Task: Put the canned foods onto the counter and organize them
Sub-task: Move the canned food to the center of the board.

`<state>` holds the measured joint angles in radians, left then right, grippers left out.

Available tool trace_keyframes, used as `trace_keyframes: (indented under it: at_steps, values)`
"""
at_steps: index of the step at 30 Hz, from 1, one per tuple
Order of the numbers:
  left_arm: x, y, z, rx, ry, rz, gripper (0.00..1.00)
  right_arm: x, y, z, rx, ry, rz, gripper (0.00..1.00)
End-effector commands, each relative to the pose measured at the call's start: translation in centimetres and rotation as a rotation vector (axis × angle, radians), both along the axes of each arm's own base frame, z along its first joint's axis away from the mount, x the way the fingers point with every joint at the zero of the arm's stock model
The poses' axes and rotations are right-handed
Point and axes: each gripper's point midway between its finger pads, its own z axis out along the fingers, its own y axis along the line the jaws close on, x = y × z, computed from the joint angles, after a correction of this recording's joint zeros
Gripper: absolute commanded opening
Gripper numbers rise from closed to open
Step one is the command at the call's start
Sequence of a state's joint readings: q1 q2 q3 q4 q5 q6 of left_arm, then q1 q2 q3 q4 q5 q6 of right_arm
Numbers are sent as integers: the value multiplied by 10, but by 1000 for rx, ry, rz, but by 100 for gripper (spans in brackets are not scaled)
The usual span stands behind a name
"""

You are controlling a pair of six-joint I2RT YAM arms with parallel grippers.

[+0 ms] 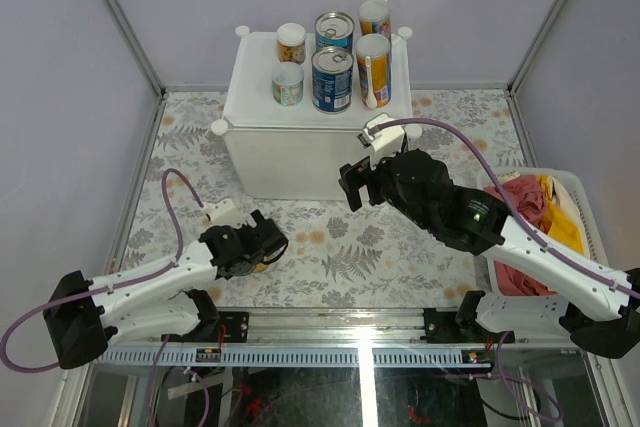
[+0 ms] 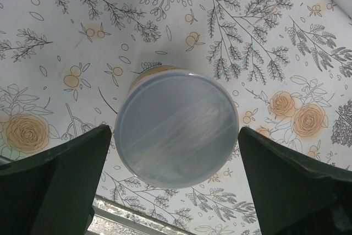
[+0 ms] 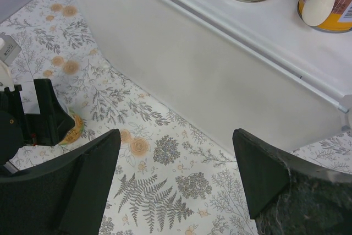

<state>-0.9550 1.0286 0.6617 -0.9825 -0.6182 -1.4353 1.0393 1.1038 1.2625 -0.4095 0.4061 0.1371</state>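
Bright, even overhead light, soft shadows, sharp focus, blurred near jaws.

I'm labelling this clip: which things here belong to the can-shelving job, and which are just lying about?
Job: counter; six cans on it; one more can, not yet up there.
Lying about: basket; cloth in it; flowered table cover.

Six cans stand upright in two rows on the white counter [image 1: 250,72] — orange jar [image 1: 291,43], rear blue tin [image 1: 334,31] and rear yellow can [image 1: 375,17] behind; green can [image 1: 287,83], front blue tin [image 1: 332,79] and front yellow can [image 1: 372,69] ahead. A seventh, the pale-lidded can [image 2: 176,127], stands upright off the counter on the floral table [image 2: 275,26].
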Motion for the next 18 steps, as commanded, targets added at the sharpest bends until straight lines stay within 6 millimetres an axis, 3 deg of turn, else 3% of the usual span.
trace_keyframes:
  at_steps: [1, 9, 18]
  values:
    - [13, -2, 1, 8, -71, 0, 99, 2, -2, 17, 43, -41, 0, 90]
    - [15, -2, 2, 2, -91, -8, 78, 4, -2, 16, 39, -41, -1, 90]
    - [13, 5, -6, 19, -95, -2, 80, 5, 0, 12, 30, -34, 5, 90]
